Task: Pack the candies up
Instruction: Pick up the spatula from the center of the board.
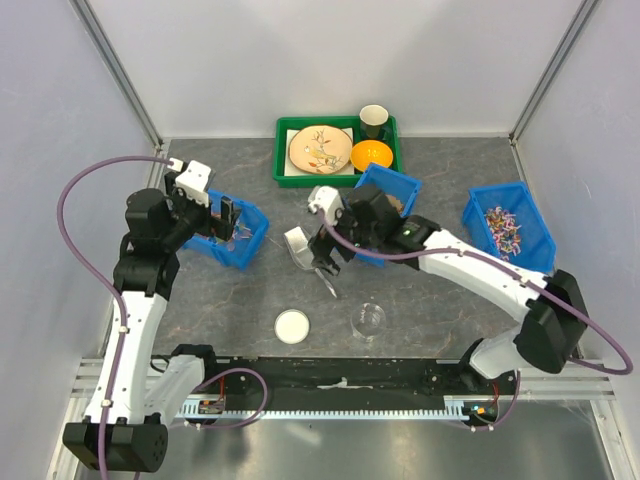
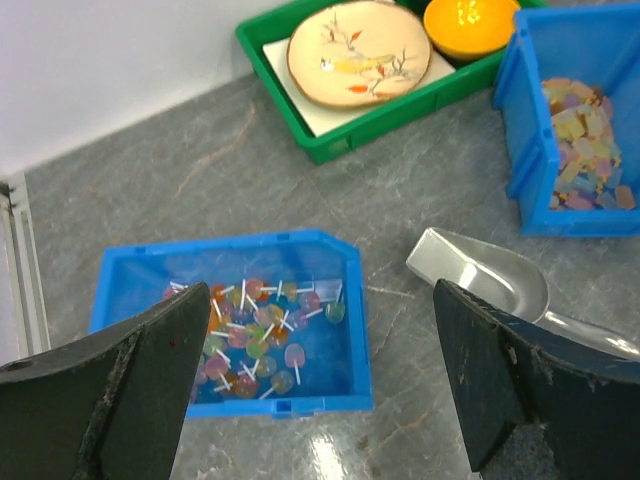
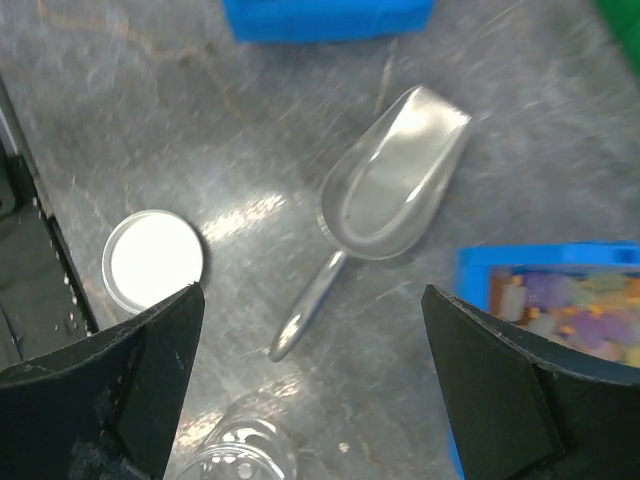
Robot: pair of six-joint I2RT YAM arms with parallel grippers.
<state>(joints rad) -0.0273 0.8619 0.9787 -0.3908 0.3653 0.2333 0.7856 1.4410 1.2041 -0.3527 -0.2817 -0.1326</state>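
Well, the candies [image 2: 255, 335] lie heaped in a blue bin [image 2: 330, 250] at about nine o'clock on the bench [image 1: 450, 300]: little round sweets in red, orange, yellow, pink and purple, each on a short white stick, filling the middle of the bin floor. From the top view the same bin sits tilted just beside the left arm, and the left gripper [image 1: 229, 215] hangs right over it with its jaws spread wide, holding nothing.

Toward the centre of the bench a metal scoop [image 3: 385, 205] lies flat, bowl pointing to twelve o'clock and handle trailing toward six. The right gripper [image 1: 327, 258] hovers directly above it, jaws fully apart and empty; its wrist view looks straight down on the scoop between its two dark fingers [image 3: 120, 385].

At six o'clock from the scoop stand a clear glass jar [image 1: 368, 319] and, to its left, a round white lid [image 1: 292, 326], apart from each other.

Just beside the scoop at one o'clock is a second blue bin [image 2: 530, 130] of flat pastel packets. At three o'clock a third blue bin [image 1: 535, 225] holds tiny multicoloured sweets. At twelve o'clock a green tray [image 1: 283, 160] carries a patterned plate [image 1: 320, 148], an orange bowl [image 1: 371, 155] and a dark cup [image 1: 374, 121].
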